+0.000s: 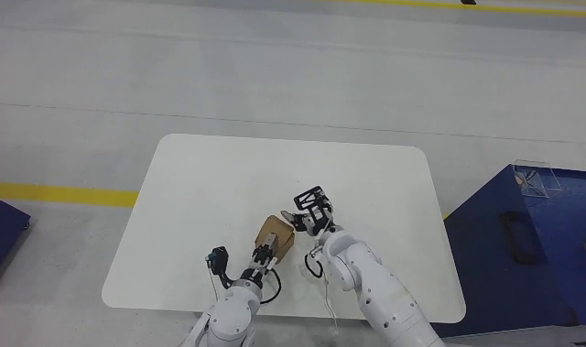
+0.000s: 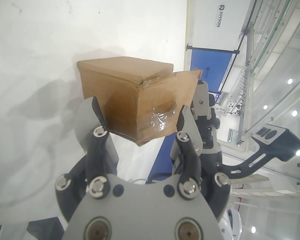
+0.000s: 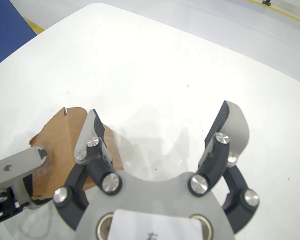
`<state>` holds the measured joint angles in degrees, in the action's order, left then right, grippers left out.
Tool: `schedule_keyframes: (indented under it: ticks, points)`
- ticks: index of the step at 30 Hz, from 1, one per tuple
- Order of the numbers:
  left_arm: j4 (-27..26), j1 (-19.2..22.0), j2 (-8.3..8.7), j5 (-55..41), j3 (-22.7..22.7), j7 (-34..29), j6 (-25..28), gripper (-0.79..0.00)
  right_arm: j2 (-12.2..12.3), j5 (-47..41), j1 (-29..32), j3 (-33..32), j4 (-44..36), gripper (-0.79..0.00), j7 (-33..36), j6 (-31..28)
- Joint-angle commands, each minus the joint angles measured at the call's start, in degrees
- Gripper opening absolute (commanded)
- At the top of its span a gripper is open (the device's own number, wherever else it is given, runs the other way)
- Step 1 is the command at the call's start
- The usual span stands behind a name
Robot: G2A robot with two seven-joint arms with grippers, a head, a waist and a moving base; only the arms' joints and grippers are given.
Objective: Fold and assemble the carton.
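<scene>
Carton [image 1: 275, 235]: in the top view it is a small brown cardboard block on the white, round-cornered table [image 1: 211, 191], in the half nearer the robot and about midway between the side edges. The left gripper [image 1: 266, 254] meets it from the near edge, and the right gripper [image 1: 295, 221] sits just beside its other side.

In the left wrist view the carton [image 2: 120, 93] is matte, creased kraft board, turned so one corner points at the camera. Its upper corner is crumpled and torn, a flat flap [image 2: 187, 81] juts out past one face, and a patch of glossy clear tape [image 2: 162, 121] wrinkles across that face. The left gripper [image 2: 140, 119] is clamped on it, its ribbed black pads pressed against two opposite faces. The table [image 2: 40, 38] behind is smooth white with a few small dark specks.

In the right wrist view the right gripper [image 3: 160, 121] is spread wide with nothing between its curved metal fingers [image 3: 236, 121]. One finger overlaps the edge of the carton [image 3: 60, 136], though contact cannot be told. A finger of the left gripper [image 3: 27, 161] presses on the cardboard's taped face. The glossy table [image 3: 150, 58] carries faint scuffs.
</scene>
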<state>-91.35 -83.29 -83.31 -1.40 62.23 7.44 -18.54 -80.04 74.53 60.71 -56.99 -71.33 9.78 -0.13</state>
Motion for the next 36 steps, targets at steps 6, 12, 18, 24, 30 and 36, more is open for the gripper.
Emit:
schedule_keyframes:
  ticks: [6,12,18,24,30,36]
  points:
    - [-0.83,-1.00,-0.04,-0.60,0.71,0.12,0.50,-0.302,-0.26,1.32,0.03,0.70,0.53,0.000,2.49,-0.29]
    - [-0.78,-1.23,-0.12,-0.70,0.97,0.18,0.62,-0.308,-0.37,0.12,0.75,0.59,-0.23,0.000,2.32,-2.35]
    - [0.17,-0.86,-0.29,-0.87,1.02,0.46,0.51,-0.348,-0.64,0.33,0.78,1.05,0.29,0.000,2.54,-2.65]
    - [1.31,-0.13,-0.58,-0.46,0.67,1.84,-0.62,-0.342,-0.85,0.65,0.51,0.93,1.07,0.000,2.22,-2.17]
    - [2.19,0.61,-0.89,-0.61,0.29,2.36,-0.91,-0.339,-1.02,0.72,0.14,0.64,1.69,0.000,2.07,-2.06]
    - [2.42,0.92,-1.09,-0.59,0.21,2.34,-1.01,-0.308,-1.14,0.32,-0.11,0.09,2.04,0.000,1.92,-2.26]
